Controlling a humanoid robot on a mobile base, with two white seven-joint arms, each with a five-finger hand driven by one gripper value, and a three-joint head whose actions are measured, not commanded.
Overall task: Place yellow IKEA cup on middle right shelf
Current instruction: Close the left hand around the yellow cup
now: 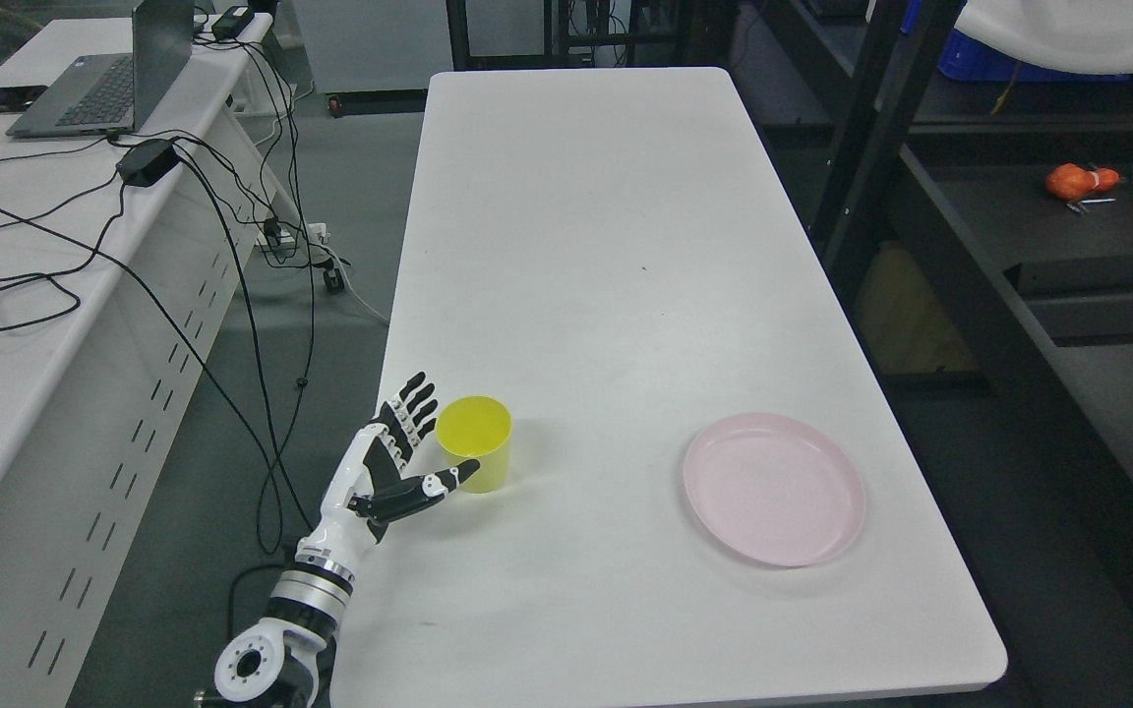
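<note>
A yellow cup (475, 441) stands upright and empty on the white table (606, 256), near its front left edge. My left hand (421, 447) comes in from the lower left and sits right beside the cup on its left. Its fingers (412, 405) are spread straight along the cup's far left side, and the thumb (434, 485) reaches across the cup's near side, close to or touching its wall. The hand is open and not closed around the cup. My right arm is out of view. A dark shelf unit (930, 197) stands to the right of the table.
A pink plate (774, 489) lies on the table's front right. A white desk (26, 324) on the left carries a laptop (114, 74) and hanging cables (232, 256). An orange object (1071, 181) lies on a dark shelf at the right.
</note>
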